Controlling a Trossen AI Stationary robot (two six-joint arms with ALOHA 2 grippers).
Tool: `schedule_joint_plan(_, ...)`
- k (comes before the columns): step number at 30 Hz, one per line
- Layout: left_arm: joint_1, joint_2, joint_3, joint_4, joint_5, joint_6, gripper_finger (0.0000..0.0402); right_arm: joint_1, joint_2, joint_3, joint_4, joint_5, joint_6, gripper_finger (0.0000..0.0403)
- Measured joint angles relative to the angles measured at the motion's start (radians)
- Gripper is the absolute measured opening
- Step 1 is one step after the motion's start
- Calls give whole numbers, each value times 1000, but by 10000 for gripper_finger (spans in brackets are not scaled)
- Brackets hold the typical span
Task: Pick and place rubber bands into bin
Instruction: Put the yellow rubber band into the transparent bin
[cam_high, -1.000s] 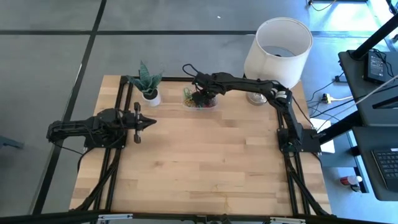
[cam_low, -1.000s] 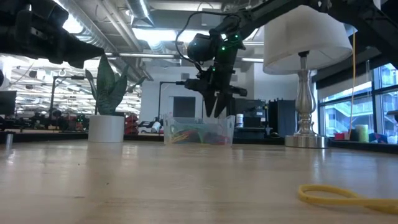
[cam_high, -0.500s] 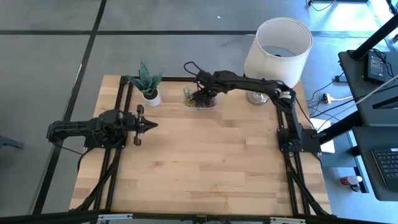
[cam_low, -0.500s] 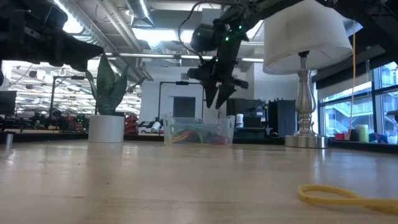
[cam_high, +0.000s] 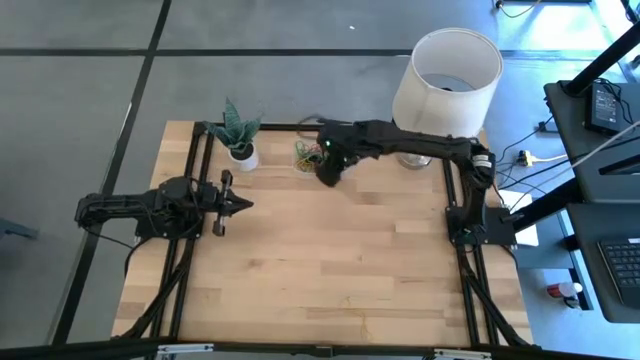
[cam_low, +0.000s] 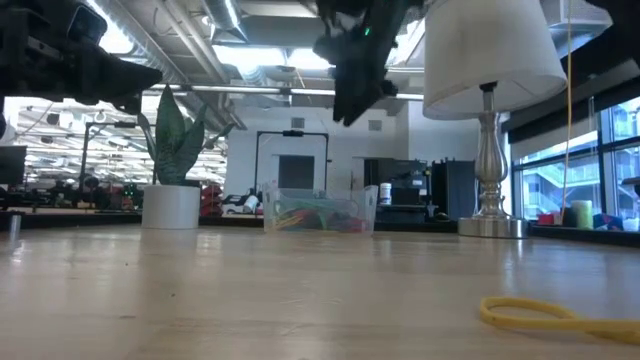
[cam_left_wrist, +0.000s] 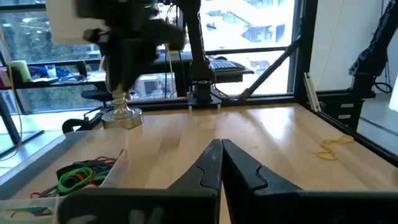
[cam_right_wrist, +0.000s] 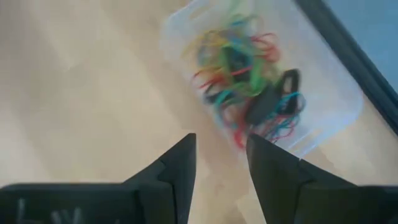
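The bin (cam_high: 318, 160) is a small clear tray by the table's far edge, holding several tangled rubber bands (cam_right_wrist: 252, 84) in green, red, black and yellow. It also shows in the low view (cam_low: 320, 211) and the left wrist view (cam_left_wrist: 81, 174). One yellow rubber band (cam_low: 548, 312) lies flat on the bare wood, apart from the bin, and appears again in the left wrist view (cam_left_wrist: 333, 147). My right gripper (cam_right_wrist: 219, 149) is open and empty, raised well above the bin's near side (cam_high: 327, 172) (cam_low: 347, 112). My left gripper (cam_left_wrist: 221, 149) is shut and waits over the table's left part (cam_high: 243, 202).
A small white pot with a spiky plant (cam_high: 240, 148) stands left of the bin. A lamp with a white shade (cam_high: 446, 72) and a metal base (cam_low: 490, 226) stands to its right. Bare wood (cam_high: 330, 260) stretches toward the near edge.
My right gripper has risen from just over the bin to well above it, drifting slightly toward the table's near edge and tipping as it climbed. The bands in the bin and the yellow band on the table have stayed where they were.
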Motion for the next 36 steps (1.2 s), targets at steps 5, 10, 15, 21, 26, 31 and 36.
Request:
schedule_joint_plan(5,0,0,0,0,-4,0,4,99,-51,-52,-22,0,-78,145)
schedule_joint_plan(10,0,0,0,0,-5,0,2,238,-166,-262,-7,3,-114,145)
schedule_joint_plan(15,0,0,0,-1,-5,0,3,398,-379,-624,209,-14,-99,145)
schedule_joint_plan(21,0,0,0,-1,-5,0,7,625,-622,-1000,541,-63,27,145)
schedule_joint_plan(26,0,0,0,-1,-5,1,4,817,-663,-1210,854,-64,-17,145)
schedule_joint_plan(31,0,0,0,-1,-5,1,6,917,-594,-1322,1142,-44,-93,145)
schedule_joint_plan(36,0,0,0,-1,-5,1,8,941,-470,-1323,1253,-24,-74,145)
